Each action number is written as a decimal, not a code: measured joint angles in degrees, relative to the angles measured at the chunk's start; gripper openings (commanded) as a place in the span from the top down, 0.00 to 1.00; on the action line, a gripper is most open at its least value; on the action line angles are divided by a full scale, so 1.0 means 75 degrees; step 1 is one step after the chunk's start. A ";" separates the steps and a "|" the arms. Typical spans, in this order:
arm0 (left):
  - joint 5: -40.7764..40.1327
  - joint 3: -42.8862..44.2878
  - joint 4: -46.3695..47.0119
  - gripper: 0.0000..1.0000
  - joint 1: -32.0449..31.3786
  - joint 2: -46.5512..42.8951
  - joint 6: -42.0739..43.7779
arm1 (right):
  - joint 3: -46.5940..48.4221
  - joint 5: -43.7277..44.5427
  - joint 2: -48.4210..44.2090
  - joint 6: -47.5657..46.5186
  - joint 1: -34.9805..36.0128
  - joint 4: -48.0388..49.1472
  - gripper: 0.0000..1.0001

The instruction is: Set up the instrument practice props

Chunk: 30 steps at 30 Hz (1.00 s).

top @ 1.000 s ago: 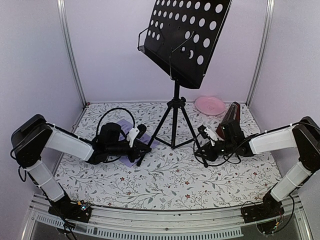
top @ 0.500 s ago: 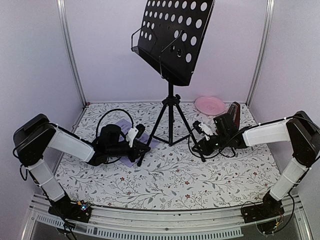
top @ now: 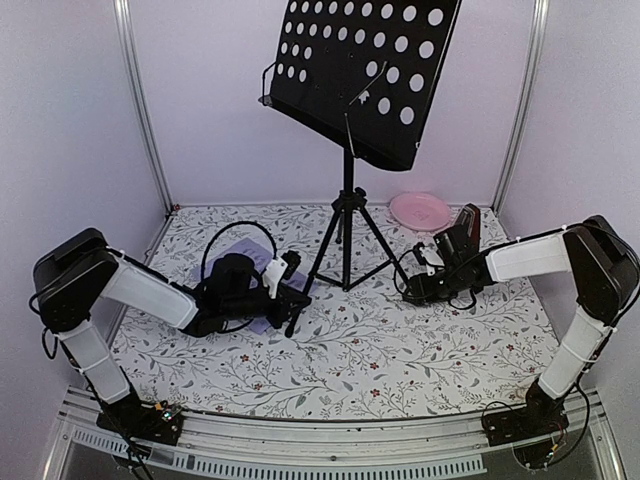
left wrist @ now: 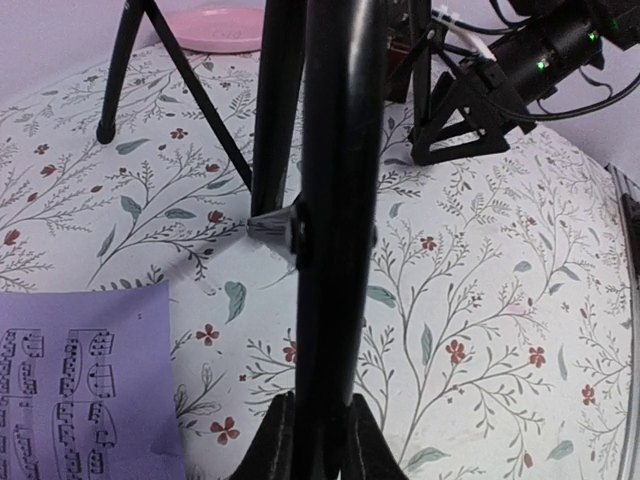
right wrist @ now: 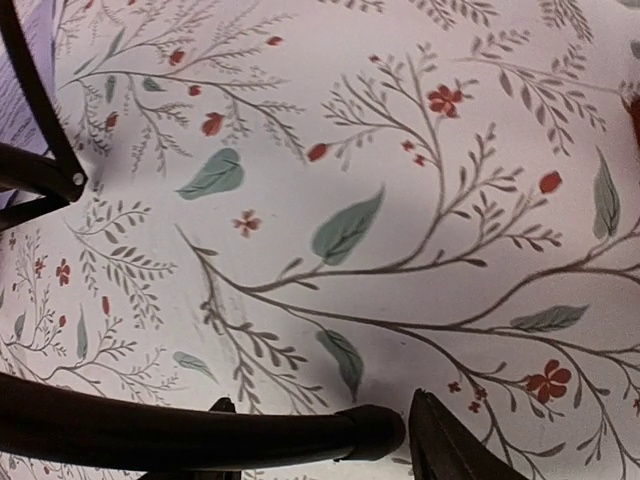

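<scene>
The black perforated music stand (top: 360,70) stands upright on its tripod legs at mid-table. My left gripper (top: 290,305) is shut on the stand's near-left leg (left wrist: 335,250), and its jaws (left wrist: 312,430) clamp the tube. My right gripper (top: 410,290) is open around the right leg's rubber foot (right wrist: 375,430), with a gap showing beside one finger (right wrist: 450,445). A purple sheet-music page (left wrist: 80,390) lies flat under my left arm (top: 240,252). The dark red-brown metronome (top: 468,222) stands behind my right wrist, partly hidden.
A pink round plate (top: 420,208) sits at the back right near the wall. Metal frame posts (top: 140,100) and walls close in both sides. The stand's third leg (left wrist: 125,70) reaches toward the back. Flowered cloth (top: 340,370) covers the table.
My right gripper has opened and released the right leg. The stand has swung right and stands more upright. My left gripper moved slightly right with its leg.
</scene>
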 measured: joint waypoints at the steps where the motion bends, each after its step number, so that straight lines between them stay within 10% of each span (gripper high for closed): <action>1: -0.0035 0.0067 0.0017 1.00 -0.0085 0.0061 -0.0076 | 0.0003 0.0105 0.0029 0.0047 -0.0079 -0.0114 0.35; 10: -0.0163 0.0396 0.0373 0.89 -0.0539 0.0510 -0.0729 | 0.0079 0.0854 0.0000 0.0070 -0.0376 -0.0629 0.12; 23: -0.0297 0.1233 0.0711 0.89 -0.1373 0.1411 -0.1361 | 0.0076 0.0612 -0.2066 -0.0160 -0.0382 -0.0609 0.04; 30: 0.0012 0.1597 0.0632 0.71 -0.1760 0.1979 -0.1851 | 0.0076 0.0411 -0.2495 -0.0256 -0.0382 -0.0589 0.04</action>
